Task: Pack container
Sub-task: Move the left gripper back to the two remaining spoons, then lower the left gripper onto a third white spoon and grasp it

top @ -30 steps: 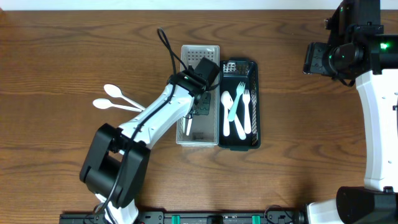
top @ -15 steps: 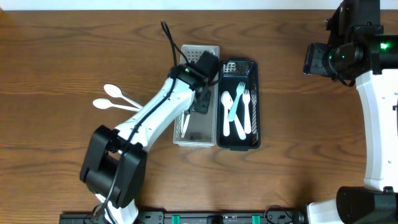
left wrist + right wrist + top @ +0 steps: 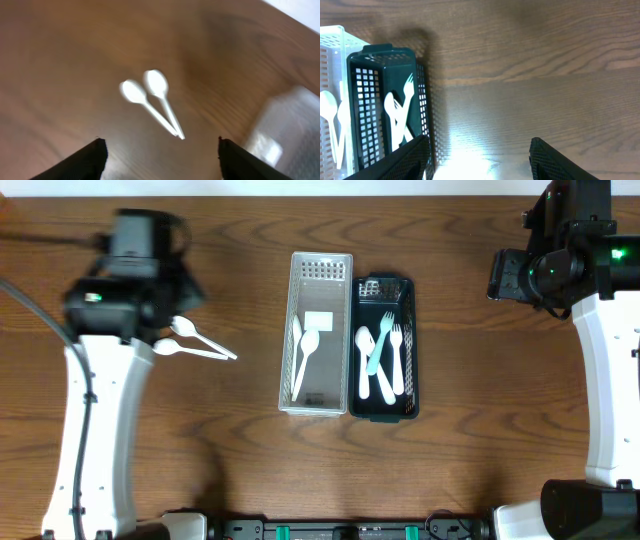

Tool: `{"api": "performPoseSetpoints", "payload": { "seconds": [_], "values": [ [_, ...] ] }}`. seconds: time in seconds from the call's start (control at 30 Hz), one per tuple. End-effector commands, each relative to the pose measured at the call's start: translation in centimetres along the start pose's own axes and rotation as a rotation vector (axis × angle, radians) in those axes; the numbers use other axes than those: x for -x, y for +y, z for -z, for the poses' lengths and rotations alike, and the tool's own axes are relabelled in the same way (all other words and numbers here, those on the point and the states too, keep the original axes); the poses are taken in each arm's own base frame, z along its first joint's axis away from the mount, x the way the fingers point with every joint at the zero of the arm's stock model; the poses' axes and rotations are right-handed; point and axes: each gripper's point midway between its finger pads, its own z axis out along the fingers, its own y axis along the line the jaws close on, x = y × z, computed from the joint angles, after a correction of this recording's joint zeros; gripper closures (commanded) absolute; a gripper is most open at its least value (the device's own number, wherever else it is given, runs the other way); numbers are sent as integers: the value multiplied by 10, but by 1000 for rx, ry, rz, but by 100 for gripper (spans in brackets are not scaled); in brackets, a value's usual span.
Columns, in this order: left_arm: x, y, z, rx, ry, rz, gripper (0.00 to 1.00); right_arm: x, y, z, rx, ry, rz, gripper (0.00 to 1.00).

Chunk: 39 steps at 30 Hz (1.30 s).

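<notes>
Left gripper (image 3: 161, 144): claw apart, nothing between the fingers. It hangs over the left part of the table (image 3: 480, 430), above two loose spoons (image 3: 190, 340)

Loose spoons: white, flat on the wood, bowls side by side to the left, handles converging to the right until the ends meet. Well apart from both baskets

White basket (image 3: 321, 266): centre of the table, long axis near to far. Holds two packed spoons (image 3: 305, 352) lying lengthwise, bowls toward the far end, and a small white square (image 3: 319, 321); cannot tell what it is

Green basket (image 3: 411, 350): touching the white basket's right wall. Holds white cutlery (image 3: 396, 350), forks among it, and one pale blue piece (image 3: 374, 358)

Right gripper (image 3: 479, 142): claw apart, empty, over bare wood to the right of the green basket, toward the far edge
</notes>
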Motion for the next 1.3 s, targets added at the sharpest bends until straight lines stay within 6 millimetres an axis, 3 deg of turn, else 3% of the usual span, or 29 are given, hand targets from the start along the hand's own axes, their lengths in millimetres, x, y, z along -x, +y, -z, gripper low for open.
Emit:
{"api": "performPoseSetpoints", "payload": {
  "seconds": [0.0,0.07,0.27,0.57,0.9,1.27],
  "values": [
    [-21,31,-47,53,175,317,18,2,-3,0,-8,-4,13,33],
    [-31,42,-67,61,242,406,12,2,-3,0,-8,-4,13,33],
    [-70,53,-131,95,386,491,12,2,-3,0,-9,-4,13,33],
    [-114,53,-190,162,519,490,12,2,-3,0,-9,-3,13,33],
    [-133,54,-220,198,572,492,12,1,-3,0,-9,-1,13,33],
    [-128,53,-226,186,549,494,12,1,-3,0,-9,0,14,33]
  ]
}}
